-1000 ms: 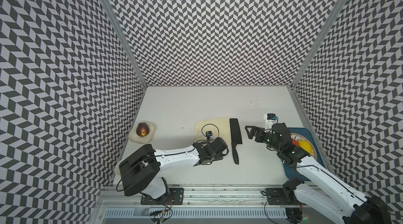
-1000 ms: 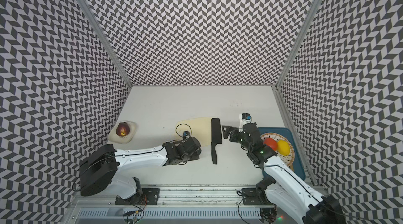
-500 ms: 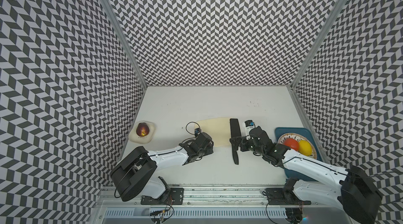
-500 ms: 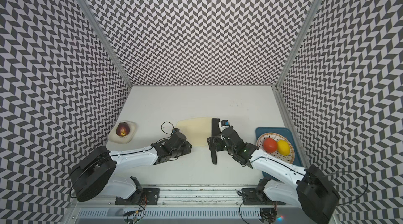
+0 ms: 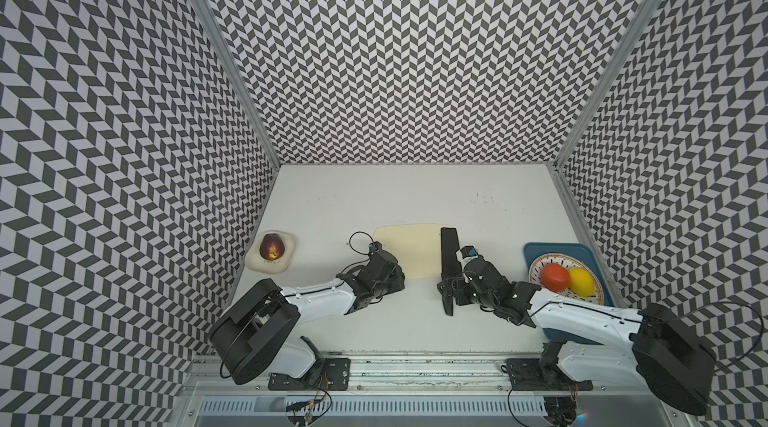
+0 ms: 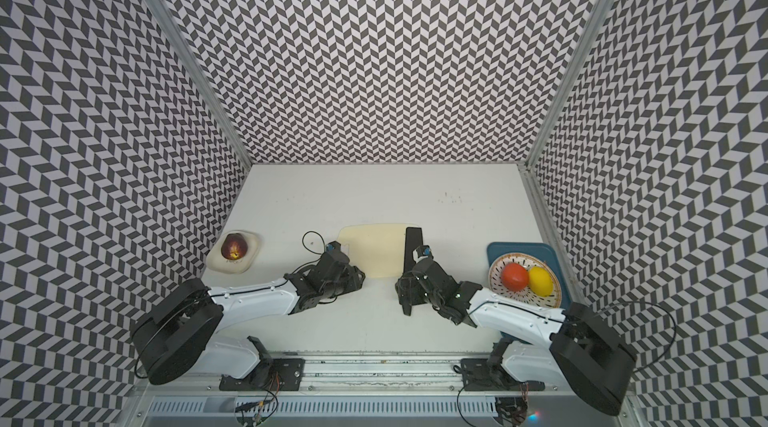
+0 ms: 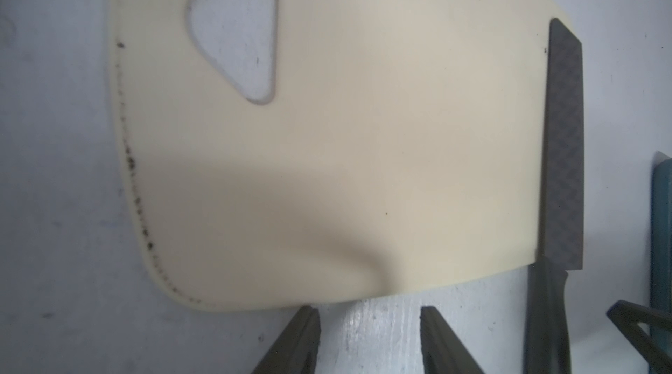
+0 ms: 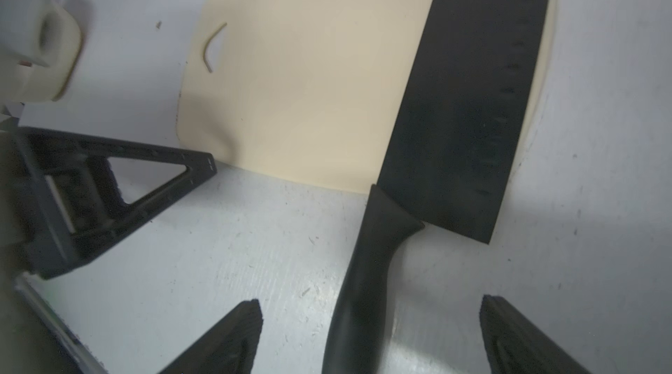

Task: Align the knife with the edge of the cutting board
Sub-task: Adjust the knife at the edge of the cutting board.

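Observation:
The black knife (image 5: 449, 250) lies with its blade along the right edge of the cream cutting board (image 5: 411, 250), its handle (image 8: 363, 274) pointing off the board's front edge onto the table. My right gripper (image 8: 369, 303) stands open astride that handle, with a gap on each side; in both top views it sits low over the handle (image 6: 405, 294). My left gripper (image 7: 369, 312) is open and holds nothing, its fingertips (image 7: 312, 314) just short of the board's front edge near the left corner (image 5: 397, 277). The board's cut-out hole (image 7: 240, 34) shows in the left wrist view.
A dark blue tray (image 5: 557, 247) at the right holds a white bowl (image 5: 537, 269) with a tomato (image 5: 555, 277) and a lemon (image 5: 582, 281). A white dish (image 5: 289, 261) with a dark red fruit (image 5: 271, 247) stands at the left.
My right gripper has swung left from beside the knife and come down over its handle. My left gripper has moved a little to the left, near the board's front edge.

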`<state>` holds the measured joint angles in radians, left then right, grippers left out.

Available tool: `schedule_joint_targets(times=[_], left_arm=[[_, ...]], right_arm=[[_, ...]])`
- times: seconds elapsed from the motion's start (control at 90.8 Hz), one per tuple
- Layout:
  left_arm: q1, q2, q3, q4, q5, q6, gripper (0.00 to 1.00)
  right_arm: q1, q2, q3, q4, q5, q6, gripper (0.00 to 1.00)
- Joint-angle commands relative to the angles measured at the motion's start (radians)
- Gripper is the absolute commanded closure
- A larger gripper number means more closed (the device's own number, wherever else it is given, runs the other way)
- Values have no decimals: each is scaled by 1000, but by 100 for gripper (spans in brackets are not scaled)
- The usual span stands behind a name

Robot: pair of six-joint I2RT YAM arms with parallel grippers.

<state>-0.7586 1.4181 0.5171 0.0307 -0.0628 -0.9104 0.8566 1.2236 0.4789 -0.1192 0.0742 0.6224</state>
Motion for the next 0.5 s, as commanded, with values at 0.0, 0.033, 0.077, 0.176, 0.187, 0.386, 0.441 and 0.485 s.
schedule_joint_targets(times=[0.0,0.033,0.077,0.176,0.187,0.386,0.441,0.485], left_arm=[[7,11,-29,-17,18,10,49],[7,10,-28,-18,19,10,49],[7,7,-29,-18,18,11,49],[7,1,-29,-17,19,9,49],[8,0,-29,-17,18,8,49],[8,2,-34,-13,22,8,49],[9,4,-36,-9,24,8,49],[9,4,-37,-6,26,7,49]], right_arm=[[18,39,7,62,-7,16,6],[26,58,17,61,-1,12,8],[37,85,26,60,4,8,13],[46,143,43,54,15,3,22],[46,148,43,53,16,2,23],[84,175,66,38,55,-4,44],[97,183,79,21,75,-4,44],[104,189,85,12,88,-4,46]])
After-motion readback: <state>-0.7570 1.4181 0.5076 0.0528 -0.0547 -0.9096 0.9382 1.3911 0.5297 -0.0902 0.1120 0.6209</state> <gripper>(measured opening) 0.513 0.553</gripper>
